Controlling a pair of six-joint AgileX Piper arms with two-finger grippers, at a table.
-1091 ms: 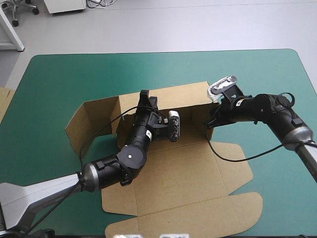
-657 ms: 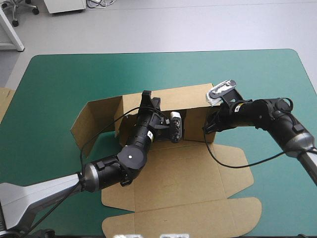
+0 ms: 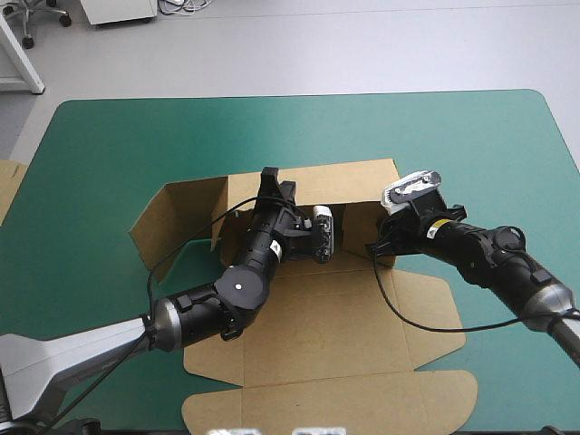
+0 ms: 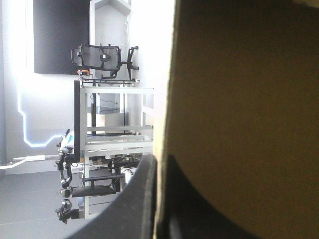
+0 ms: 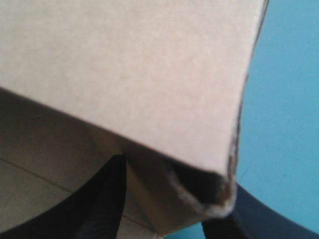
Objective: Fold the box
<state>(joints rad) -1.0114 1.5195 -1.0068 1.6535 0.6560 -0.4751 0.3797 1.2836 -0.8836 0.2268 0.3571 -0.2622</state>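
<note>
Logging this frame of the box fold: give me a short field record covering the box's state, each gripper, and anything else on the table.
thing: flat-cut brown board box on the teal-green table cover
box state: rear wall raised; left side flap angled outward; near panels lie flat
left gripper: black fingers shut on the rear wall's top edge
right gripper: fingers part open at the board at the rear wall's right end
other: edge of more brown board at the table's left edge

box (image 3: pixel 317 335): matt brown board, rough fibrous edge; cover (image 3: pixel 118 145): smooth, matt teal-green.
</note>
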